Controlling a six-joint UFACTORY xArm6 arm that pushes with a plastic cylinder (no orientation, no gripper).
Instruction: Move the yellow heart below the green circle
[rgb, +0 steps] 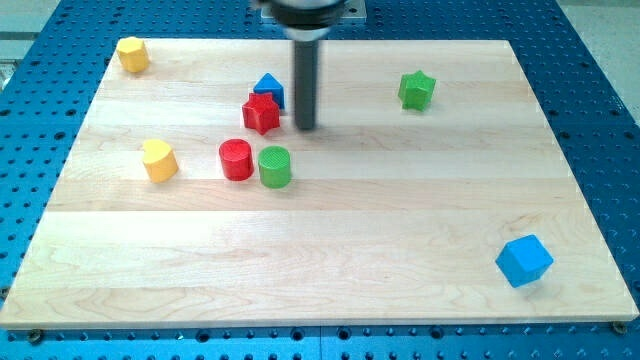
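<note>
Eight blocks are seen on the wooden board, and all are placed here relative to the green circle. The yellow heart is found well to its left, at about the same height in the view. A red cylinder stands just beside the circle on the left. A red star and a blue triangle are set above it, touching each other. My tip is seen above and slightly right of the circle, just right of the red star; no fingers are carried, only a bare rod. A green star lies far upper right, a blue cube far lower right, a yellow block far upper left.
</note>
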